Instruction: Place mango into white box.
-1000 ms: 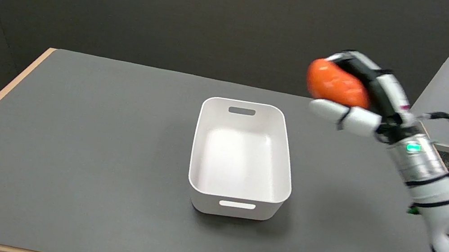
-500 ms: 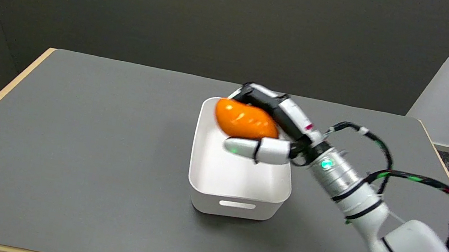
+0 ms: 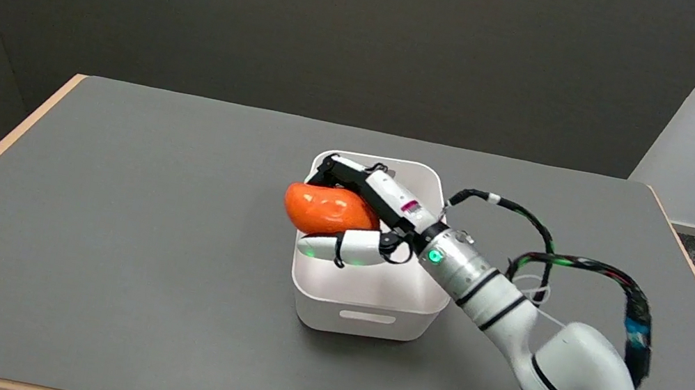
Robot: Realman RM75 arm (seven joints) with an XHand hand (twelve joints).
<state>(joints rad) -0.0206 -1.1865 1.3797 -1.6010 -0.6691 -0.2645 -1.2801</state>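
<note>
While gripped, mango [image 3: 325,210] over white box [image 3: 365,300] rim

You see the orange mango [image 3: 325,210] lying lengthwise over the left rim of the open white box [image 3: 366,297], off its floor.

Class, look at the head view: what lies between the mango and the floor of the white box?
Nothing shows there: the right hand holds the mango above the white box.
</note>
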